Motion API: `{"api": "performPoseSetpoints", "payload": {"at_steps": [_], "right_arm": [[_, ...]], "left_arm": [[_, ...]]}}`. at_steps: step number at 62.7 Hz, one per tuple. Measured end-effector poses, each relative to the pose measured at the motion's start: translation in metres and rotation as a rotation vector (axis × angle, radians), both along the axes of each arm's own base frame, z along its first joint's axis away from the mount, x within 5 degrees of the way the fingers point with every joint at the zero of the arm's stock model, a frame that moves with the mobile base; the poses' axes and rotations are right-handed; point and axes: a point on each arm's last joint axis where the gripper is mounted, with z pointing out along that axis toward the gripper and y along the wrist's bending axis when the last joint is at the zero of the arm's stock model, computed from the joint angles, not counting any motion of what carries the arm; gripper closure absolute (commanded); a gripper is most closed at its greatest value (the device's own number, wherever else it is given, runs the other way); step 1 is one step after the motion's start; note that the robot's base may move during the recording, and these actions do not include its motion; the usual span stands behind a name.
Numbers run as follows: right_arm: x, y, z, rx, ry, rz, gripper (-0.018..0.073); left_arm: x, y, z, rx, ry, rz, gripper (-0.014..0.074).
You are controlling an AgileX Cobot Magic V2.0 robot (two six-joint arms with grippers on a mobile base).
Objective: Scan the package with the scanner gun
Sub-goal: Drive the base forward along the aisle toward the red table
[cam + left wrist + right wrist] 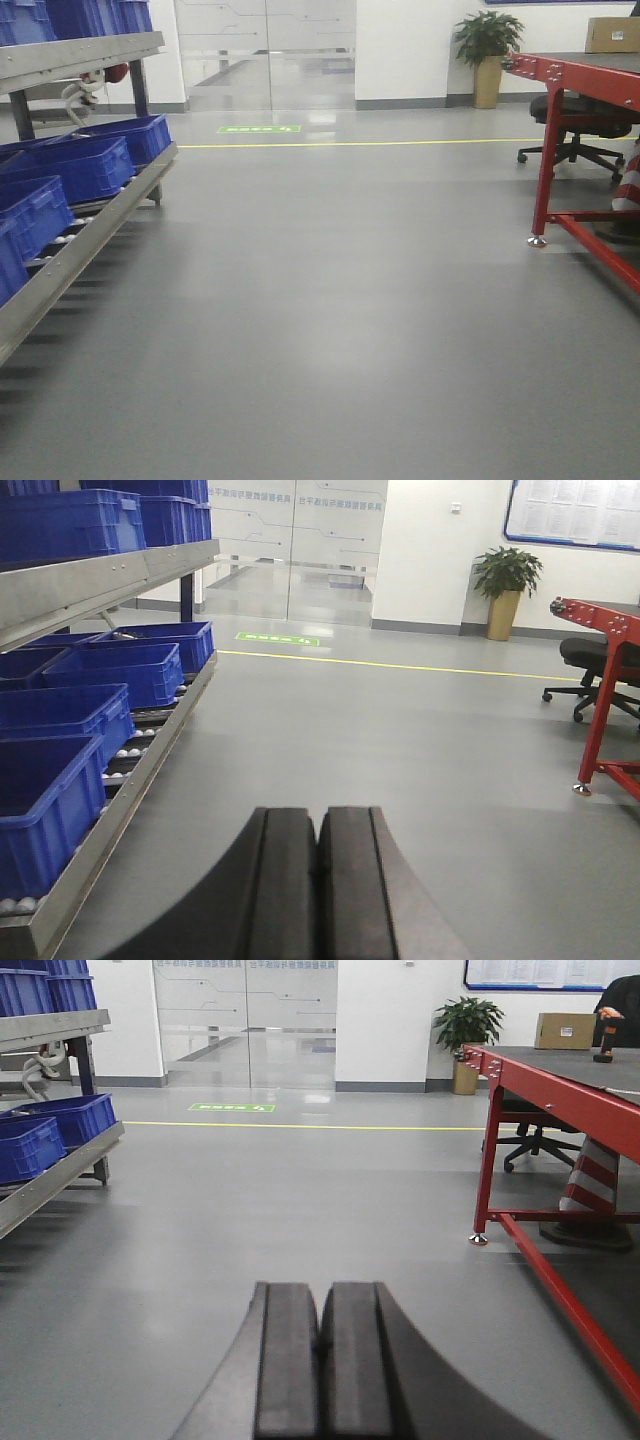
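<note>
All views face forward along the floor [330, 300], sharing the plant [487, 38]; wrist views peer over fingers [285, 880].

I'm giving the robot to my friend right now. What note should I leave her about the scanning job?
Left gripper: jaws shut, empty.
Right gripper: jaws shut, empty.
Things: a box, probably the package, sits at the far end of the red table, ahead on the right. The small orange-and-black shape near it looks like the scanner, but it is too far away to be sure.
Done: nothing yet; neither is held.
Left: drive to the table, pick up the scanner, scan the box.
</note>
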Motion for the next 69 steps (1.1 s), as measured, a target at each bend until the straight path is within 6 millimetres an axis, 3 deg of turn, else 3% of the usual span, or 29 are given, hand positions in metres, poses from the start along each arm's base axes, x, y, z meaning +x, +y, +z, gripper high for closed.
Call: {"api": "performPoseSetpoints", "payload": {"at_steps": [69], "right_arm": [[0.0000, 0.0000, 0.0000, 0.000, 0.000, 0.000, 0.0727]], "left_arm": [[0.0000, 0.0000, 0.0000, 0.000, 0.000, 0.000, 0.0707]]}}
